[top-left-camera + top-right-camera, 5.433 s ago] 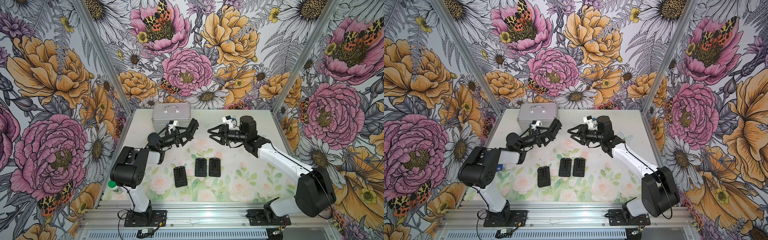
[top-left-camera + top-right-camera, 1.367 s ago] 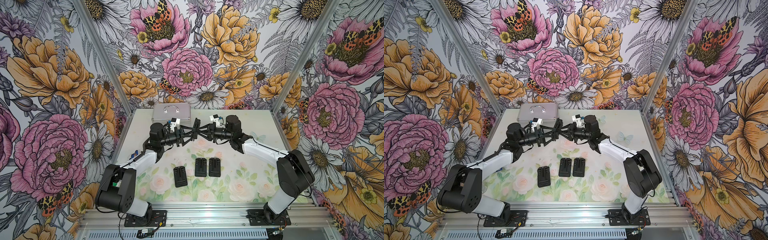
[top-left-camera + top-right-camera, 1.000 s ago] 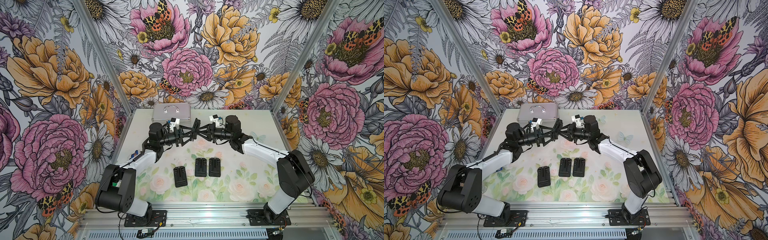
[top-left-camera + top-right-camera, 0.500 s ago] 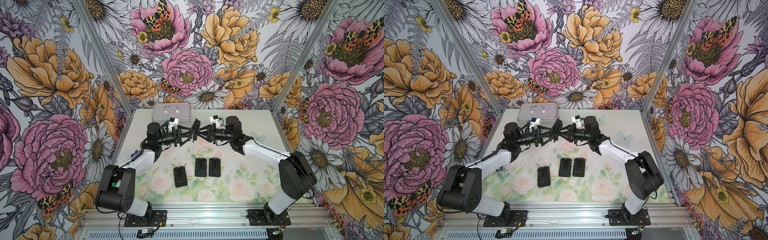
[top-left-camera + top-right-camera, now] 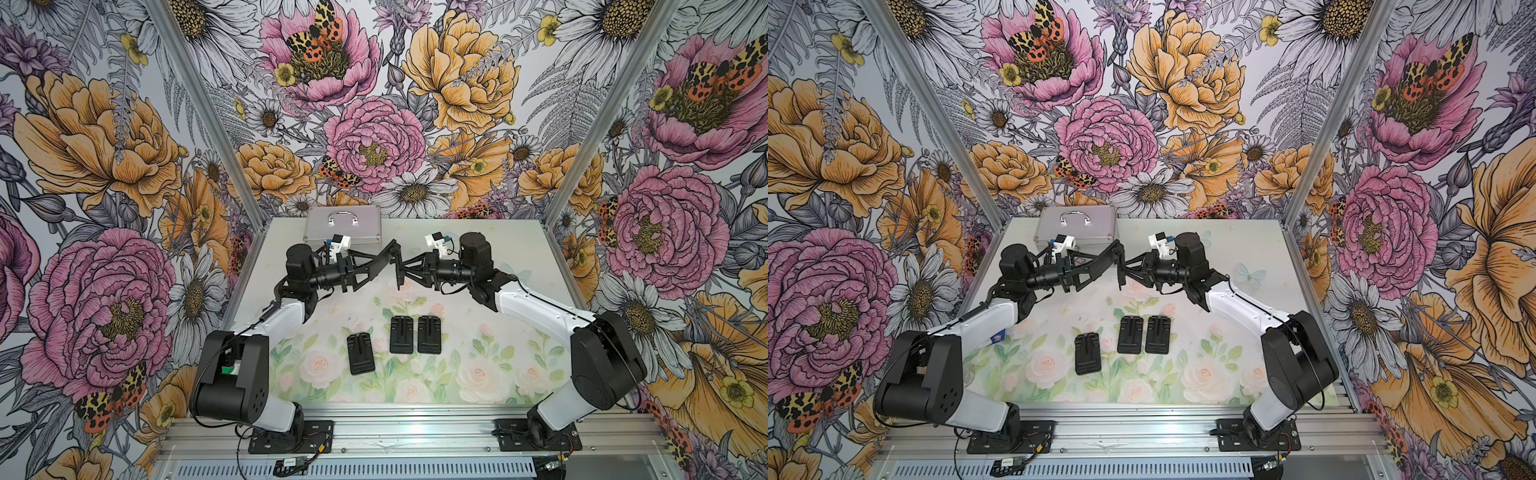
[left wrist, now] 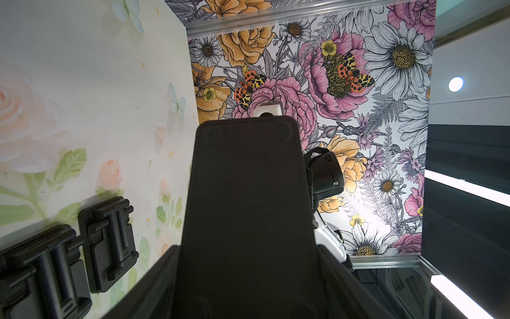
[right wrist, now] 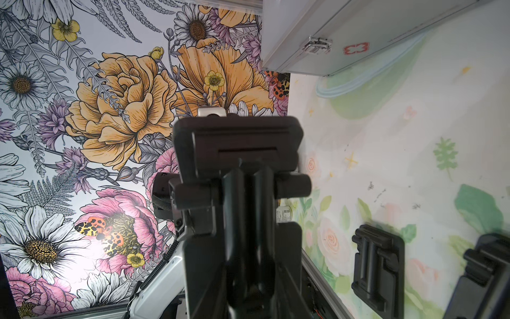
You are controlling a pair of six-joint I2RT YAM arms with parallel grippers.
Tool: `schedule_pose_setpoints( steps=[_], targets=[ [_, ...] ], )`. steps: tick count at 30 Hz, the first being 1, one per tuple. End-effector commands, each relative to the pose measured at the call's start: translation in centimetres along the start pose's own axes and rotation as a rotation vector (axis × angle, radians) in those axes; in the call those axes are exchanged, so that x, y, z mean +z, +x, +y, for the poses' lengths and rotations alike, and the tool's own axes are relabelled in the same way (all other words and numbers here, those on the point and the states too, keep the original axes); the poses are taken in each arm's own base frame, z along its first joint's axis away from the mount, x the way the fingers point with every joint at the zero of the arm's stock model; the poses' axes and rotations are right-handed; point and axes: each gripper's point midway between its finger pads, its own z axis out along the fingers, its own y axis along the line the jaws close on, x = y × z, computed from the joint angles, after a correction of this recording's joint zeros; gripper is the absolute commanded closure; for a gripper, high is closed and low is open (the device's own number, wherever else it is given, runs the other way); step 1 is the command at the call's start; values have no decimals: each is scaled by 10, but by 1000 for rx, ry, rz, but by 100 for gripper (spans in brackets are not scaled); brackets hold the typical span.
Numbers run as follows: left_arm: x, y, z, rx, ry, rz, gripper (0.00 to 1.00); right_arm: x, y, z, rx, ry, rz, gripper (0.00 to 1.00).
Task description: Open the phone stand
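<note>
Flowered wallpaper closes in three sides of your counter (image 5: 519, 374), which has a pale rose print.

Count four black stands in all. Three lie folded flat toward the front middle:
- The left stand (image 5: 360, 354) sits on its own at a slight slant.
- The middle stand (image 5: 401, 335) and the right stand (image 5: 429, 335) lie side by side, a little farther back and nearly touching.

The fourth, the phone stand (image 5: 396, 259), is off the counter. It is held in the air between your two arms above the rear middle. It hangs in front of the one silver case (image 5: 343, 224), which lies at the back left against the wall.

Both arms rise from the front rail and lean toward the back. Their wrists turn inward, so the pincers point at each other roughly level with the counter.

Your left pincer (image 5: 390, 257) is clamped tight on the phone stand's smooth back plate. In the left wrist view that plate fills the space between its fingers.

Your right pincer (image 5: 401, 274) is closed part-way on the opposite, ribbed face of the same stand. The right wrist view shows that face close up. The spot it pinches is too blurred to tell exactly.
</note>
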Motion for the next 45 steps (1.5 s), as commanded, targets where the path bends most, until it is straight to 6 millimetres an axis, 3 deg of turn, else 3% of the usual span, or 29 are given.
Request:
schedule_pose_setpoints(
  steps=[1,10,16,17,24,26,30,37,42,45],
  targets=[
    [-26,-27,6,41,-20,-133,32,-27,-18,19,-31,-24,-84,100],
    [-30,-29,6,38,-21,-143,33,-29,-19,16,-30,-14,-86,100],
    [-20,-24,2,44,-16,-124,33,-21,-19,18,-31,-16,-67,100],
    [-19,-24,2,44,-16,-124,33,-19,-20,19,-33,-16,-65,96],
    [-11,-21,-2,49,-14,-120,33,-15,-24,29,-64,-11,-51,38],
    [-11,-20,-2,52,-14,-121,33,-15,-26,30,-79,6,-47,32],
    [-10,-20,2,43,-22,-128,33,-21,-30,28,-133,89,-67,28],
    [4,-10,22,18,-93,-117,32,-46,-26,17,-421,549,-98,36],
    [18,4,27,43,-160,-80,32,-43,-19,21,-561,678,-79,41],
    [18,4,29,38,-174,-91,32,-36,-8,13,-616,760,-22,43]
  ],
)
